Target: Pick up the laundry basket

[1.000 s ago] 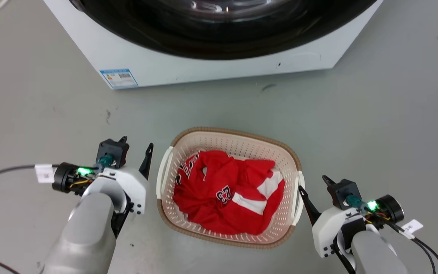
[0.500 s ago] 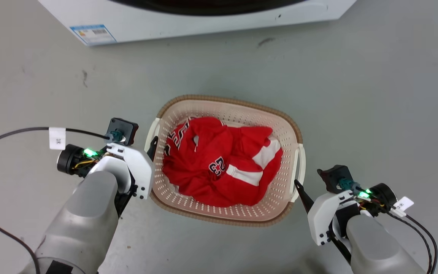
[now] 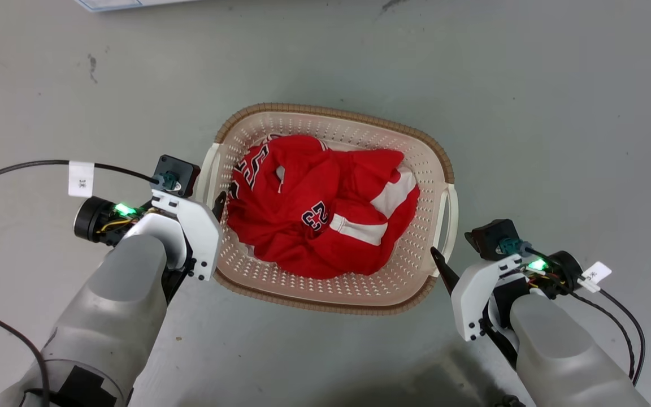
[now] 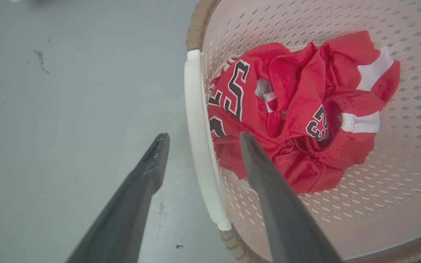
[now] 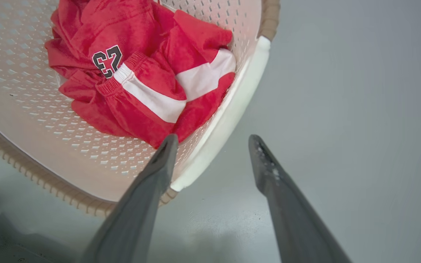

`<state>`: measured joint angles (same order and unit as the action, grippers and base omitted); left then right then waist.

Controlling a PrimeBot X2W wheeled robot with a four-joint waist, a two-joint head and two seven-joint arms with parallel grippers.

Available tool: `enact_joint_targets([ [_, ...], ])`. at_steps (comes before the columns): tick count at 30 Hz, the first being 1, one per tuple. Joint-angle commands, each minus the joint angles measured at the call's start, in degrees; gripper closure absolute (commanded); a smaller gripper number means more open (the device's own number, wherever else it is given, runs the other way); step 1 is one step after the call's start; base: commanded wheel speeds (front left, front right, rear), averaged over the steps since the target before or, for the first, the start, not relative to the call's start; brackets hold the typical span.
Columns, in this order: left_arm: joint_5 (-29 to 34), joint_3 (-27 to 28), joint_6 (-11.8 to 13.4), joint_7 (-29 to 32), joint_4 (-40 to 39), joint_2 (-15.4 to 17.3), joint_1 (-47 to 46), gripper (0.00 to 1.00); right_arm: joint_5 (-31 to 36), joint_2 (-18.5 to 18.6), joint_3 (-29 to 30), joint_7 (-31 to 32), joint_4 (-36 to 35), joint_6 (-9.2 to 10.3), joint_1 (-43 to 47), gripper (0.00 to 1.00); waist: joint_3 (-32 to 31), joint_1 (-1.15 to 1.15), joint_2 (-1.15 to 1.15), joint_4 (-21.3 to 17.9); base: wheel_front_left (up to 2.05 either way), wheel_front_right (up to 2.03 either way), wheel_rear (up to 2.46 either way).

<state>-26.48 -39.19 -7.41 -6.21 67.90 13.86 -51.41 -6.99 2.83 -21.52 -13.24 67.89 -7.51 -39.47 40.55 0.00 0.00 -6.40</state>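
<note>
One laundry basket (image 3: 331, 109); left gripper (image 4: 203, 137) and right gripper (image 5: 213, 137), both spread apart, each straddle one white handle (image 4: 196, 109)

Place: I read this as a laundry test corner in a lab or workshop.
Floor: bare grey floor (image 3: 529, 113), scuffed, with a dark mark (image 3: 92, 61).
Laundry signs: a laundry basket (image 3: 331, 121) holding a red jersey (image 3: 314, 226).
Top edge: I can just see a white corner with a pale blue sticker (image 3: 108, 4).
Rig clutter: a tagged cable (image 3: 81, 178) loose over the floor.
</note>
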Motion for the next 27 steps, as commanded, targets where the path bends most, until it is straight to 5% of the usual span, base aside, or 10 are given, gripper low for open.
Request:
enact_joint_targets([
  [1, -0.37, -0.28, -0.02, 0.12, 0.12, 0.26, -0.84, 0.0, -0.29, 0.09, -0.19, 0.15, 0.22, 0.04, -0.85, 0.0, 0.63, 0.0, 0.0, -0.06, 0.0, 0.0, 0.0],
  [23, -6.7, -9.23, -0.02, 2.73, 2.51, 0.95, -5.24, 0.0, -8.47, 0.1, -6.59, 2.05, 1.62, 0.04, -5.08, 0.0, 6.67, 0.0, 0.0, -0.29, 0.0, 0.0, 0.0],
  [24, -6.82, -9.62, -0.02, 2.75, 2.41, 0.92, -5.34, 0.6, -8.74, 0.1, -6.93, 2.12, 1.7, 0.04, -5.16, 0.58, 6.72, 0.0, 0.0, -0.28, 0.0, 0.0, 0.0],
  [25, -6.95, -10.01, -0.02, 2.31, 2.27, 1.07, -5.52, 1.0, -9.01, 0.1, -7.0, 1.71, 1.57, 0.04, -5.35, 1.0, 6.76, 0.0, 0.0, -0.27, 0.0, 0.0, 0.0],
  [27, -7.48, -10.88, -0.02, 2.93, 2.25, 0.93, -5.2, 1.0, -9.82, 0.1, -7.44, 1.82, 1.59, 0.04, -5.26, 1.0, 6.78, 0.0, 0.0, -0.26, 0.0, 0.0, 0.0],
])
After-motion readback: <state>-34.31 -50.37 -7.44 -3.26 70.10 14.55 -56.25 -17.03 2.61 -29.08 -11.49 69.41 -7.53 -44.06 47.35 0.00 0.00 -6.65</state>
